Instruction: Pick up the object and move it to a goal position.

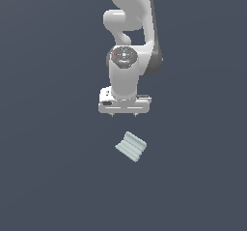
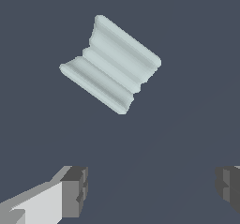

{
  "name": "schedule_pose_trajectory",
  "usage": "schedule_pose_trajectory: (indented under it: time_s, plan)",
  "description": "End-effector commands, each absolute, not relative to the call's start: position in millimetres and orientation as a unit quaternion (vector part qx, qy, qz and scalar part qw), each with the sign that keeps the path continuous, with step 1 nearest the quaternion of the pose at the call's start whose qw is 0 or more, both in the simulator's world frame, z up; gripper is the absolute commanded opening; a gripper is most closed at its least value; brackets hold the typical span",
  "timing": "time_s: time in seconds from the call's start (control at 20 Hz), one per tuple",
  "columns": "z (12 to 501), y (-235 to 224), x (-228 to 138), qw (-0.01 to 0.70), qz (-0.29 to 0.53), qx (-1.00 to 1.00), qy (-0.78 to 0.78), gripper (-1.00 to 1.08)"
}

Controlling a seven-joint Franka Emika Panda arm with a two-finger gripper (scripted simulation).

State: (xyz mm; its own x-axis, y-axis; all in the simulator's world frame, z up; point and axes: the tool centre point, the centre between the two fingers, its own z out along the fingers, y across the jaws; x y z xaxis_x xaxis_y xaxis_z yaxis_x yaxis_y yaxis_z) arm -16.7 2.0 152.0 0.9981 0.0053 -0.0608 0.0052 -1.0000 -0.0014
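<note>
The object is a small pale mint-blue ridged block lying on the dark floor, turned at an angle. My gripper hangs above the floor, a short way behind the block in the exterior view and apart from it. The fingers are spread wide and hold nothing. In the wrist view the object lies skewed ahead of the gripper, with one grey fingertip and the other at the picture's edge, far apart.
The white arm rises behind the gripper in the exterior view. All around lies a plain dark blue-grey floor with no other objects or markers in sight.
</note>
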Motion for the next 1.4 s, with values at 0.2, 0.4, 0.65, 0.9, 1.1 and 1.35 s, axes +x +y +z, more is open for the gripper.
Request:
schedule_pose_trajectory:
  time_s: [0.2,0.4,0.65,0.9,1.1,1.35]
  plan:
    - [152.0,2.0,-16.7,0.001,0.030,-1.000,-0.003,1.00]
    - [152.0,2.0,-16.7,0.001,0.030,-1.000,-0.003,1.00]
    - [153.0,5.4,-16.7,0.000,0.031,-1.000,-0.006,0.28]
    - [155.1,12.3,-16.9,-0.002,0.031,-0.999,-0.013,0.28]
    - [153.7,12.9,-15.9,-0.004,0.033,-0.999,-0.017,0.28]
    - [147.4,17.6,-11.0,-0.018,0.043,-0.998,-0.035,0.28]
